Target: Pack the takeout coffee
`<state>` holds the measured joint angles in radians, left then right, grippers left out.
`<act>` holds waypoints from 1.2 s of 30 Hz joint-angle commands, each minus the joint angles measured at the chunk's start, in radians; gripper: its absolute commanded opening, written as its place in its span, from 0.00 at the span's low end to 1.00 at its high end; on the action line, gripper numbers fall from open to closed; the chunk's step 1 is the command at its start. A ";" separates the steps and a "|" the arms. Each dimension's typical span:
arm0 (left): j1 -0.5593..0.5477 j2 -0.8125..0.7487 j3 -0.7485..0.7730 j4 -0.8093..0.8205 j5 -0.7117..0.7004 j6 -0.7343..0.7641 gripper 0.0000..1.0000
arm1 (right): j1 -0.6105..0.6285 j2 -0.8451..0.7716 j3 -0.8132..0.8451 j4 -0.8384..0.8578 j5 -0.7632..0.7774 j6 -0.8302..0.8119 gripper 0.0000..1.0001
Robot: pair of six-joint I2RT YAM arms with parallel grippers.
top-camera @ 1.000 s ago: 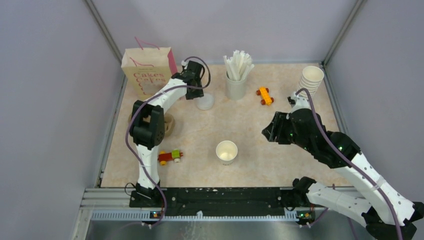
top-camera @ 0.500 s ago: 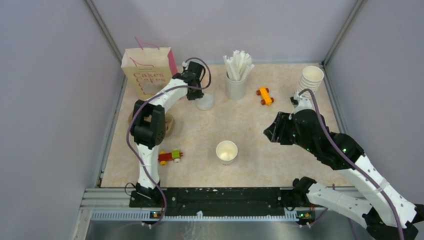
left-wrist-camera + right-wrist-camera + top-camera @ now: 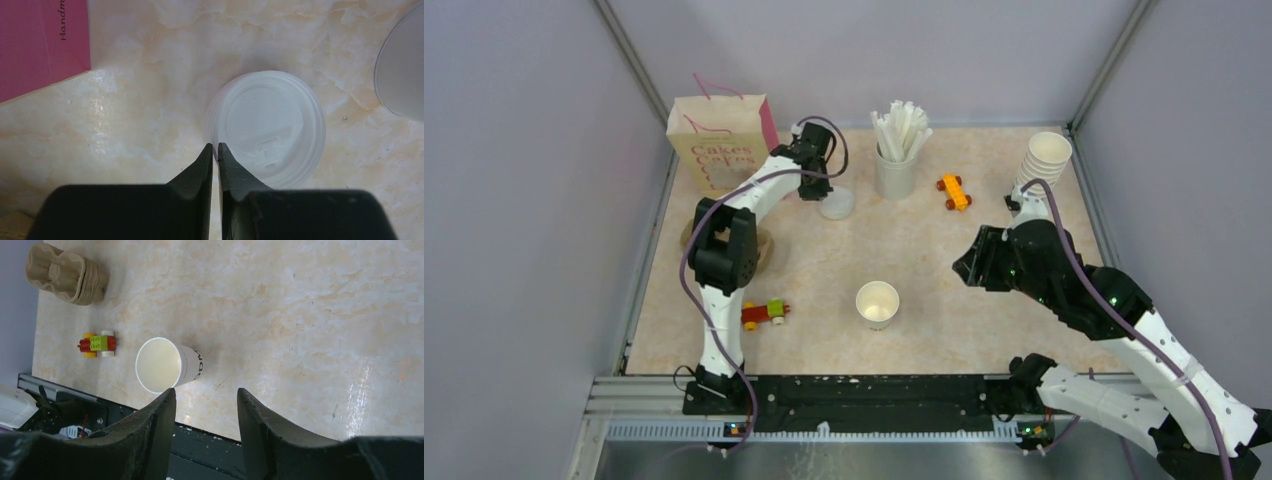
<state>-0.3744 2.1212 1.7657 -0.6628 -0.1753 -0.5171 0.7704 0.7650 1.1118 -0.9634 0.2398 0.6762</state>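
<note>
The left gripper [image 3: 215, 145] pinches the lid [image 3: 270, 125] at its rim, jaws almost together.

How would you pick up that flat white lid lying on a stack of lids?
Pinch the lid's thin outer rim, coming straight down from above. It lies flat on a stack of lids, too low for a sideways approach, and the rim is the only raised edge to close on.

Left wrist view: paper bag [image 3: 40, 45] was cut by the top and left edges, its lettering broken off; stick holder [image 3: 402, 70] cut by the right edge. Whether the left gripper [image 3: 215, 146] pinched the rim of the lid [image 3: 270, 125] could not be determined. Top view: cup tray [image 3: 765, 250] largely hidden behind the left arm [image 3: 724, 250]; right arm [image 3: 1144, 340] cut at the bottom corner
</note>
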 commanded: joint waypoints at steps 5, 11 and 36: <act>0.005 -0.018 0.065 -0.013 0.029 0.026 0.01 | 0.009 -0.007 0.025 0.006 0.020 -0.009 0.48; 0.005 -0.033 0.066 -0.026 0.042 0.035 0.00 | 0.009 -0.006 0.013 0.017 0.014 -0.009 0.48; 0.007 -0.225 0.045 -0.047 0.196 0.088 0.00 | 0.009 -0.062 -0.102 0.310 -0.084 -0.149 0.50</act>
<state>-0.3737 1.9816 1.7992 -0.7193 -0.0605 -0.4595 0.7704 0.7376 1.0580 -0.8082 0.1993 0.6338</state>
